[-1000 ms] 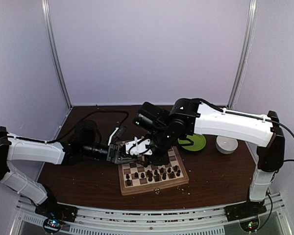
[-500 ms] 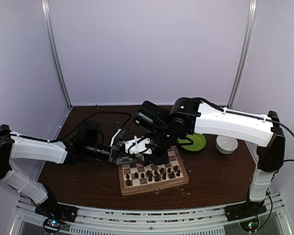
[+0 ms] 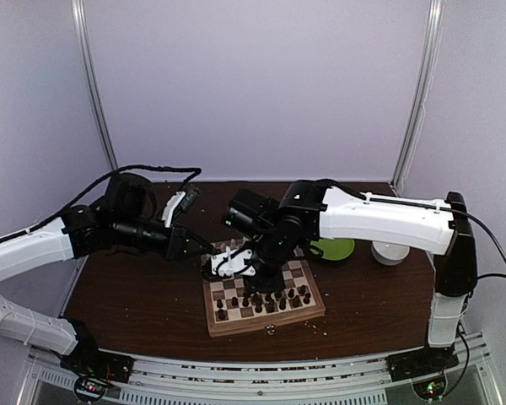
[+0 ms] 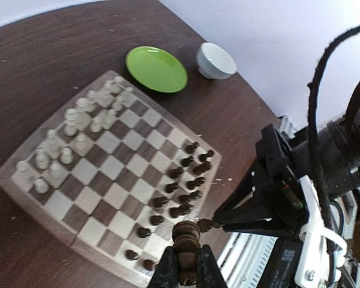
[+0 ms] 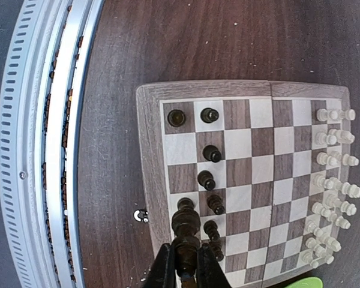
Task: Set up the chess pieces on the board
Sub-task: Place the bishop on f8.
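Your left gripper [image 4: 186,277] is clamped on a dark piece [image 4: 186,243], held above the board [image 4: 126,168]. Your right gripper [image 5: 181,273] pinches a second dark piece [image 5: 185,223] over the rows at its near edge.

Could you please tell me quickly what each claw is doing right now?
Left claw: closed, holding a dark chess piece.
Right claw: closed, holding another dark chess piece.

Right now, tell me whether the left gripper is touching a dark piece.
Touching. In the left wrist view the left gripper clamps a dark piece from both sides, with no gap showing.
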